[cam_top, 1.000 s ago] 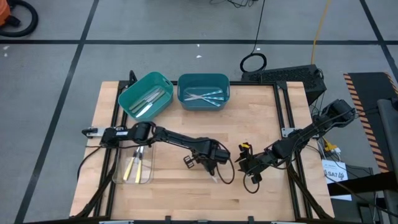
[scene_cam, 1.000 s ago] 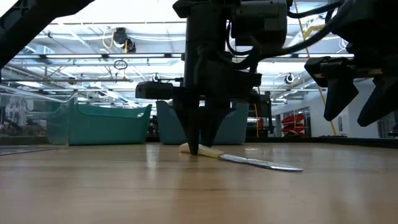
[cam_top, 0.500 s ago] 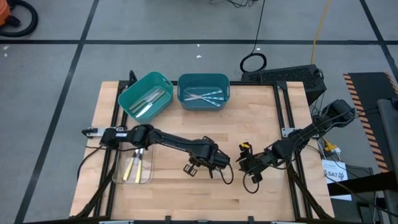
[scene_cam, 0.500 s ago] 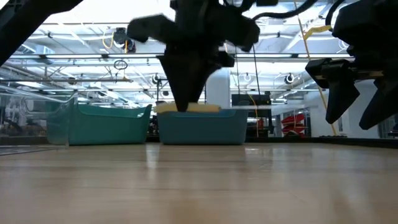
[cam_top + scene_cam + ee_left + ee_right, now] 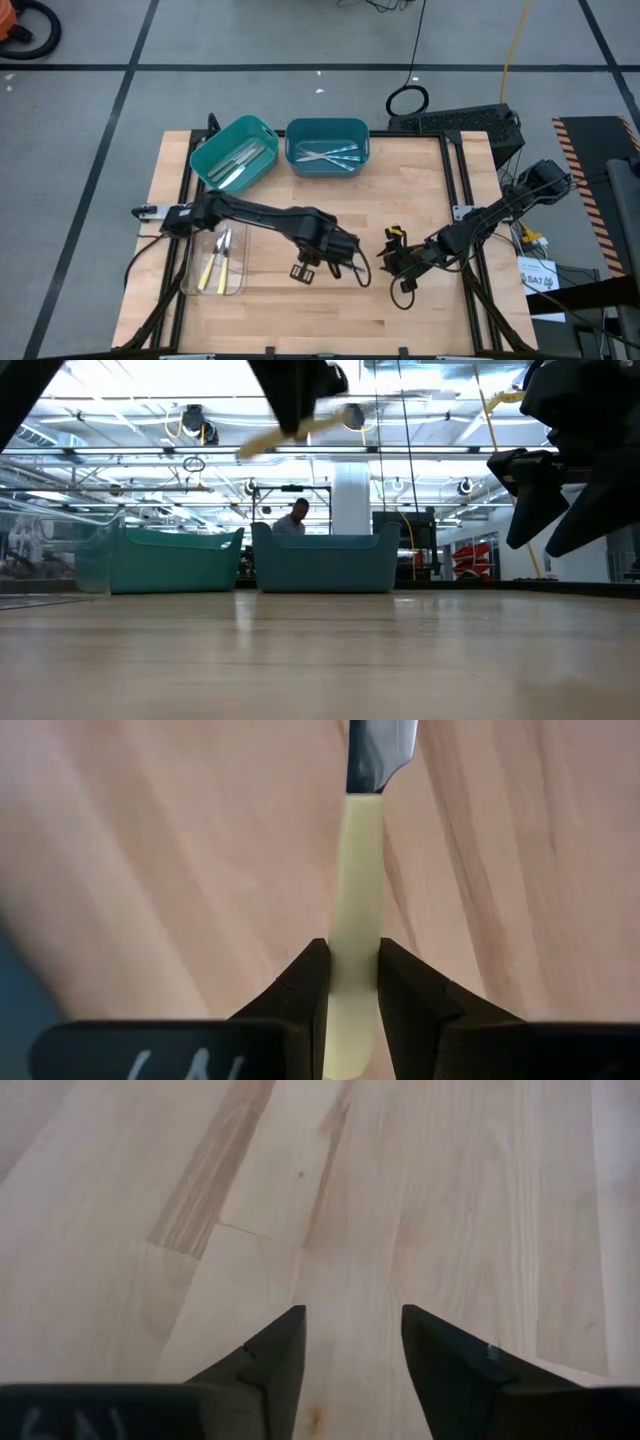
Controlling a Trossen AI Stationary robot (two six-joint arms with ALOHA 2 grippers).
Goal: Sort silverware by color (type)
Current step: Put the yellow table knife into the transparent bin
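At the lower left of the high view a clear tray point(image 5: 236, 286) holds two yellow-handled pieces point(image 5: 213, 268) with metal tips. Above it, two teal bins stand side by side: the left bin point(image 5: 205, 153) carries pale-handled utensils point(image 5: 238, 163), the right bin point(image 5: 298, 128) light-blue ones point(image 5: 328, 155). Toward the middle of the frame, the left gripper point(image 5: 340, 262) hangs above the table point(image 5: 290, 320), its fingers point(image 5: 305, 990) pinched tight on the yellow handle of a knife point(image 5: 358, 890); the low view shows that knife up in the air, slanted, well clear of the wood. At the right, the right gripper point(image 5: 393, 261) hovers over bare boards, its fingers point(image 5: 272, 1355) parted with nothing between them.

The knife looks light, stiff and smooth, so it could swivel or slide in a narrow pinch. The hold sits on the handle with the blade end reaching forward; a grip nearer the balance point would likely tilt less. By colour it appears bound for the tray
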